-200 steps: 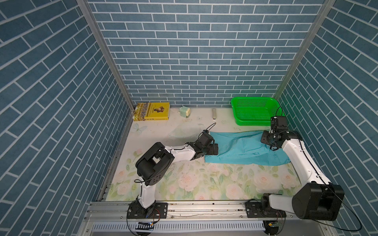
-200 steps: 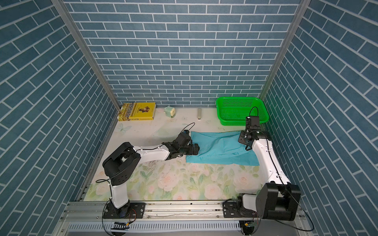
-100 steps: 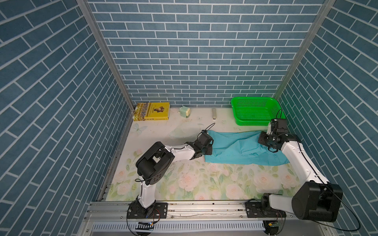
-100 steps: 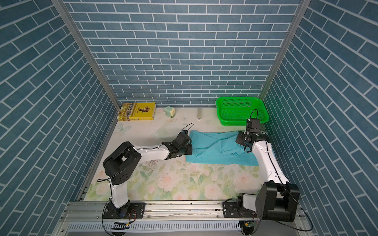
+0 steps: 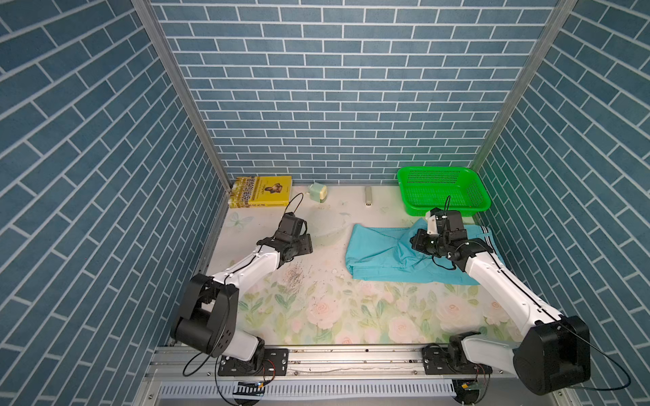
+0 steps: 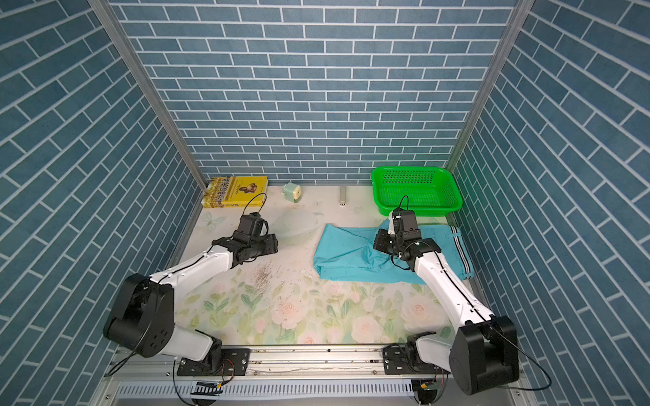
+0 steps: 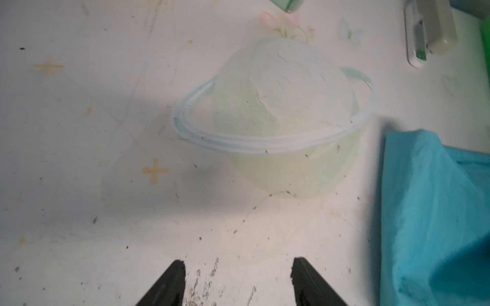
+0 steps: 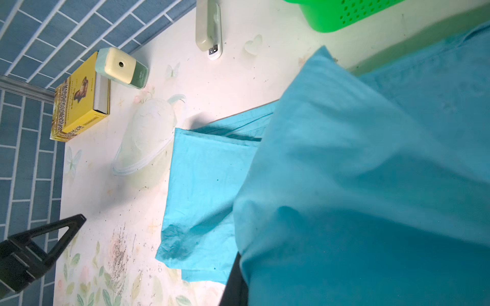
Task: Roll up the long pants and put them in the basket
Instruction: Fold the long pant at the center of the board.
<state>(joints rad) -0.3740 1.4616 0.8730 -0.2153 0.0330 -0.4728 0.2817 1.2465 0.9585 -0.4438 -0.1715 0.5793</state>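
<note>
The long pants (image 5: 380, 253) (image 6: 346, 255) lie folded and flat at the right of the table, with the striped waistband (image 6: 461, 253) at the far right. My right gripper (image 5: 418, 243) (image 6: 379, 242) is over their middle, shut on a raised fold of turquoise cloth. That fold (image 8: 371, 172) fills the right wrist view and hides all but one dark finger (image 8: 234, 284). Well left of the pants, my left gripper (image 5: 308, 245) (image 7: 236, 263) is open and empty above bare table. The pants' left edge (image 7: 434, 212) shows at the side of the left wrist view.
A ringed planet printed on the table cover lies between the left gripper and the pants. Along the back wall are a yellow book (image 5: 262, 191), a mint pencil sharpener (image 5: 318, 191), a small white stapler (image 5: 368, 195) and a green basket (image 5: 411, 207).
The left gripper has left the pants' left edge and drawn back to the left, open. The right gripper has moved left over the pants, dragging a fold of cloth with it.
</note>
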